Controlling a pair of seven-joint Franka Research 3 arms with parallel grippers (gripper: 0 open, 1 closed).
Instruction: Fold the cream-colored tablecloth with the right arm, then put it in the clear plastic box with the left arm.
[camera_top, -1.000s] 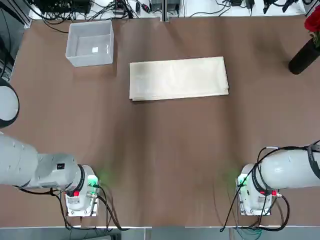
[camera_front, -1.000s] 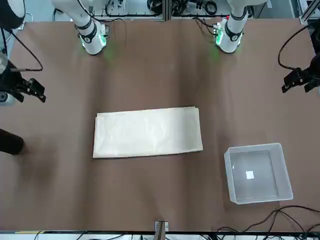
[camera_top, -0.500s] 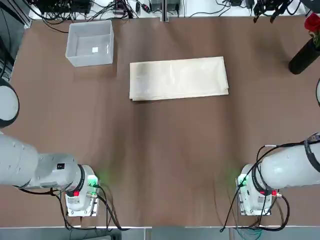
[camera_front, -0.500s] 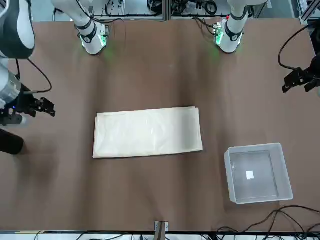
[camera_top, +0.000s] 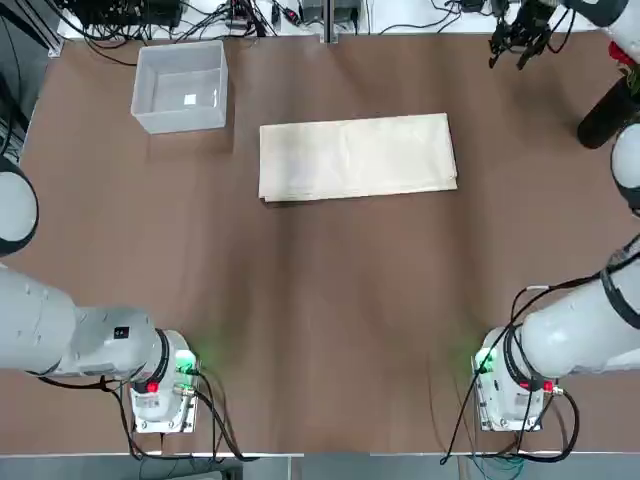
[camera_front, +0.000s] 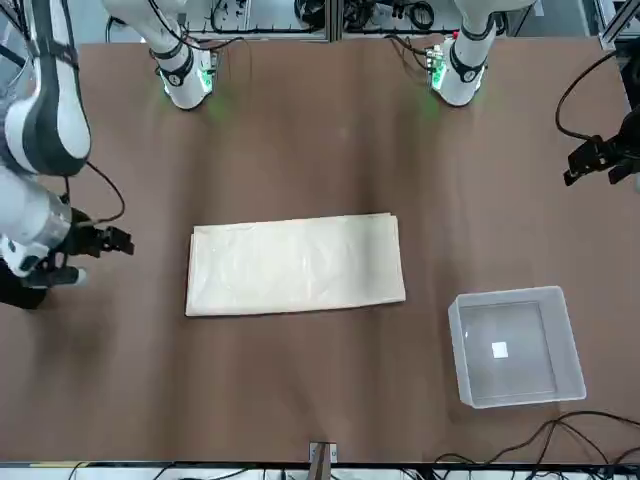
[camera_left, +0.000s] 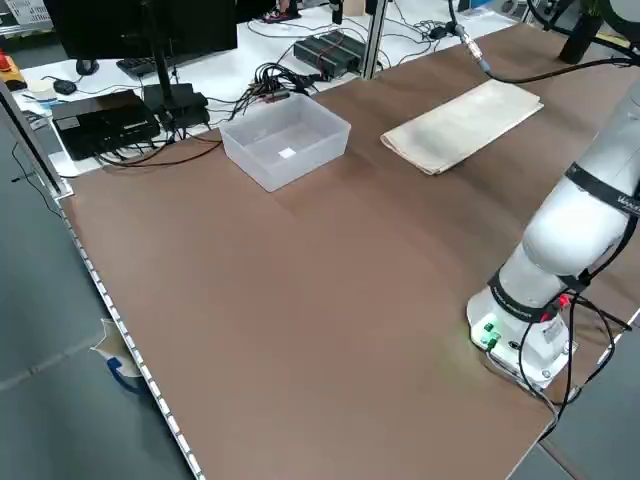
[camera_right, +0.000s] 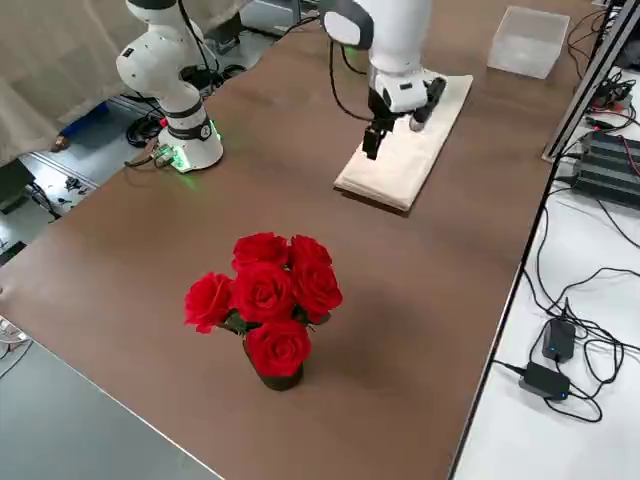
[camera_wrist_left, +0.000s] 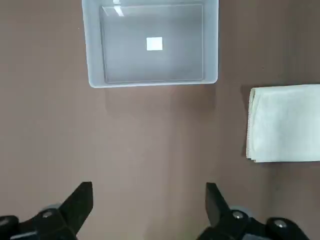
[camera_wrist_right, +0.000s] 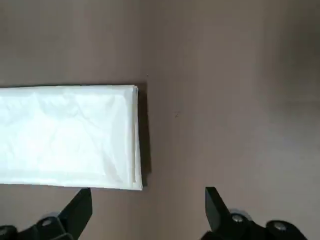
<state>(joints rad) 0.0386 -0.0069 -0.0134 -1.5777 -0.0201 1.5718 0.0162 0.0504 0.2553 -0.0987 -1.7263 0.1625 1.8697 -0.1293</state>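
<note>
**Swung inward since the earlier frame: right gripper, nearer the folded cloth**

Brought the black two-finger right gripper (camera_wrist_right: 149, 197) in from the right-hand side of the brown table (camera_top: 330, 300), raised above it, just beyond the cloth's right end. Spread its fingers wide, with nothing between them. Parked the black two-finger left gripper (camera_wrist_left: 149, 194) above the table's left side, likewise released and empty.

Left the cream-colored, soft fabric tablecloth (camera_top: 357, 157) lying flat as a long folded strip, layered at its edges, on the robot's left of the right fingers and below them. Set the clear, whitish plastic box (camera_top: 183, 123) well apart from those fingers, past the cloth's other end; straight ahead of the left fingers and farther from the robot's bases. Nothing inside but a small white mark on its base.

Probably due next: lowering the right fingers to the near end for another fold. Likely to go wrong there: pinching only the upper layer, through stopping too high, and so peeling the strip open; or dragging the whole strip askew, through pulling sideways instead of lifting. Also possible: toppling the black vase (camera_top: 607, 118) of red roses (camera_right: 265, 290), close beside the right arm, through a low or wide elbow swing.
</note>
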